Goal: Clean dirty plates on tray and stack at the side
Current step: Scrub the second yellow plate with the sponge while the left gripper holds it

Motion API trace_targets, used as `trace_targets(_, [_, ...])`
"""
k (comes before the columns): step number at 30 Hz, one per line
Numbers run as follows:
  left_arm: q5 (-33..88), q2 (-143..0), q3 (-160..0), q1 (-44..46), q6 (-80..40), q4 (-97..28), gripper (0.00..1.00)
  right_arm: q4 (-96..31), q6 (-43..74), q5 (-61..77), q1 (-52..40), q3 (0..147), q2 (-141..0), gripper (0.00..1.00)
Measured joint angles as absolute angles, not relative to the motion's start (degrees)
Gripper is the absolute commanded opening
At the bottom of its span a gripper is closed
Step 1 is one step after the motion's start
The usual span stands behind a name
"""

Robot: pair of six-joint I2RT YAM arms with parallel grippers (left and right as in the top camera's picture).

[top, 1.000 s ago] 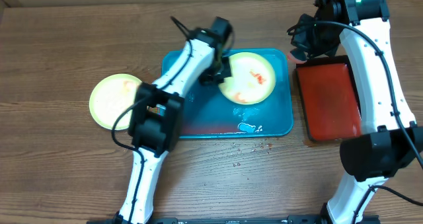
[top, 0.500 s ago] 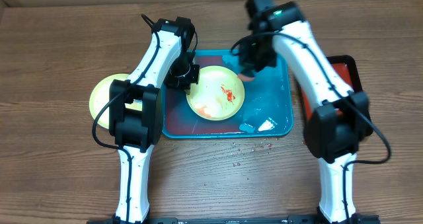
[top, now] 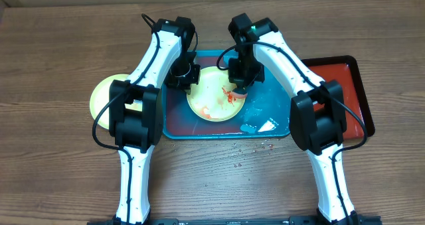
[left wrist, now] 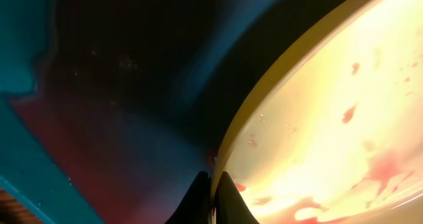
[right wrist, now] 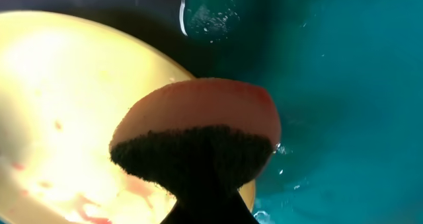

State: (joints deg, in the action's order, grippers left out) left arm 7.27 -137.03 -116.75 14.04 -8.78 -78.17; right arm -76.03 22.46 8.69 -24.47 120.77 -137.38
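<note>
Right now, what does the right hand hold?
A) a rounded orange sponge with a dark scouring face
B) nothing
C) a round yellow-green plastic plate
A: the right hand grips the rounded orange sponge by its dark face, over the round yellow-green plastic plate edge.

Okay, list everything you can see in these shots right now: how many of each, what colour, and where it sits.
Yellow-green round plastic plate with red smears: one, on the turquoise tray.
Second yellow-green round plastic plate: one, on the table left of that tray, partly hidden by the left arm.
Large turquoise-blue rectangular plastic tray: one, table centre, wet.
Smaller dark red rectangular tray: one, black rim, to the right of the turquoise tray.
Orange-pink sponge with dark scouring face: one, at the smeared plate's right edge.
Pale patch: one, whitish, tray's front right corner; too small to identify.
Brown wooden table: one.
Left hand: shut on the smeared plate's left rim.
Right hand: shut on the sponge.
</note>
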Motion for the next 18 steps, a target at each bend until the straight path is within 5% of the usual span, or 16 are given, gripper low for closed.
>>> trace_targets(18, [7.9, -137.0, -116.7, 13.3, -8.8, -77.8, 0.04, -57.5, 27.0, 20.8, -24.5, 106.2, -134.4, 0.04])
